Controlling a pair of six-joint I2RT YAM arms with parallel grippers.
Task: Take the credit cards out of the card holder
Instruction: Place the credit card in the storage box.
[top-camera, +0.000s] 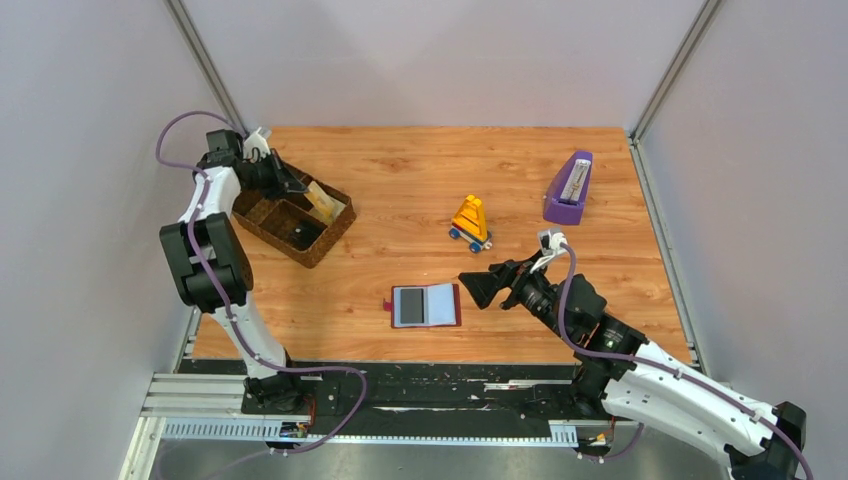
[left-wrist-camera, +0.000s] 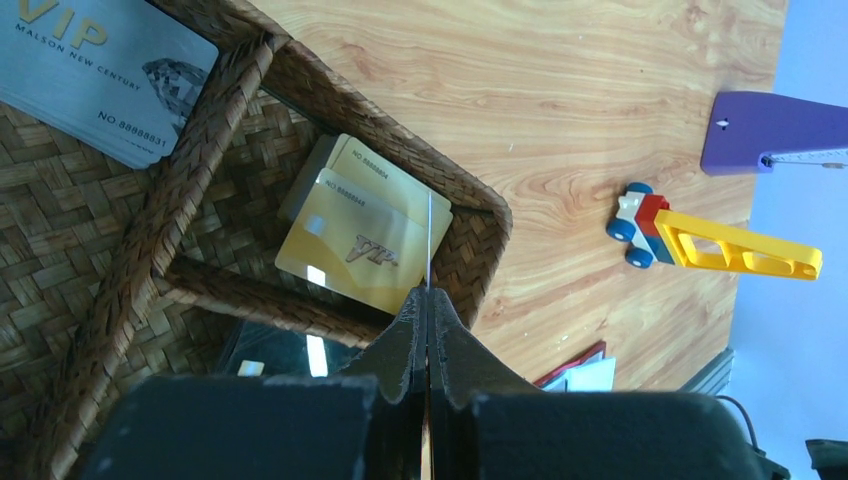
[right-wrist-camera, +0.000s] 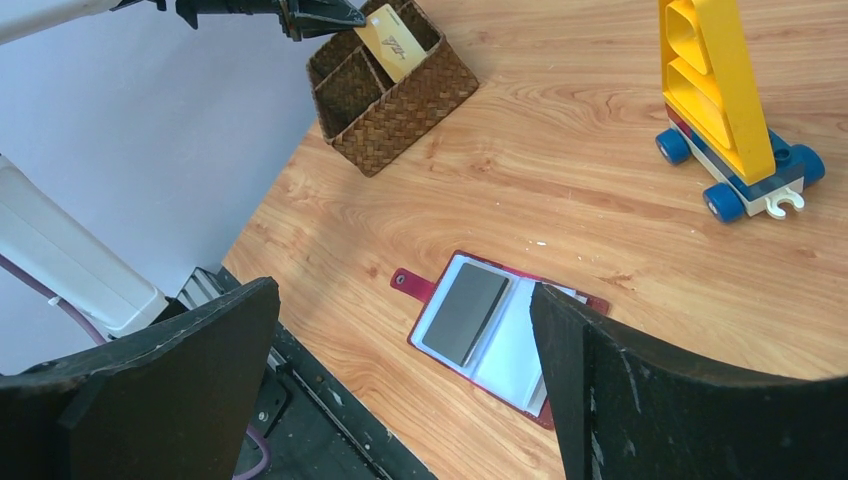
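One dark card (right-wrist-camera: 465, 312) is left in the card holder (top-camera: 425, 305), lying open flat at 6 o'clock on the table (top-camera: 420, 170), with the right gripper (top-camera: 472, 290) spread wide just off its 3 o'clock side. Meanwhile the left gripper (left-wrist-camera: 428, 300) is at 10 o'clock over the wicker basket (left-wrist-camera: 480, 215), pinched shut on what looks like a thin card (left-wrist-camera: 428, 240) edge-on. I'd release that straight down first, then slide the dark one out low so the holder doesn't skid.

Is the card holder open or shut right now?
Open: the card holder lies spread flat, sleeves facing up, one dark card showing inside.
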